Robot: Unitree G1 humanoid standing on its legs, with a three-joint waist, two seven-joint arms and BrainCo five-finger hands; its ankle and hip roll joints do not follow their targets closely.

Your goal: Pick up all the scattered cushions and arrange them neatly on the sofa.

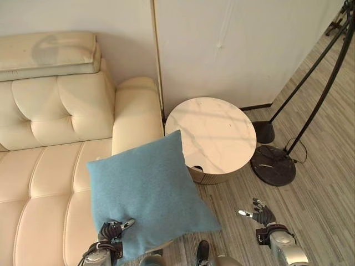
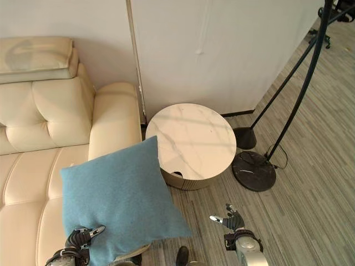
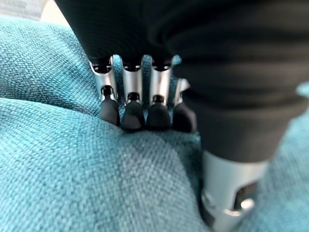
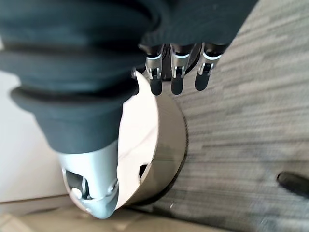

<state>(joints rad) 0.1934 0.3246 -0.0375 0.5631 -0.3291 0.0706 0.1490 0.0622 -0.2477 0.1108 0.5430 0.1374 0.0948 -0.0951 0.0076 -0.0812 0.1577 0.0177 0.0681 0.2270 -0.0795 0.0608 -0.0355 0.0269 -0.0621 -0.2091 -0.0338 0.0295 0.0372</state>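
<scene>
1 blue cushion, 1 sofa.

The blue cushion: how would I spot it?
Find the cream sofa and follow its seat to the end by the round marble table. There the blue cushion is touched by the left hand, the only blue, soft thing around.

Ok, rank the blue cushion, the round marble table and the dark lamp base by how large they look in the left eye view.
1. blue cushion, though nearer the camera, which inflates it
2. round marble table
3. dark lamp base
</scene>
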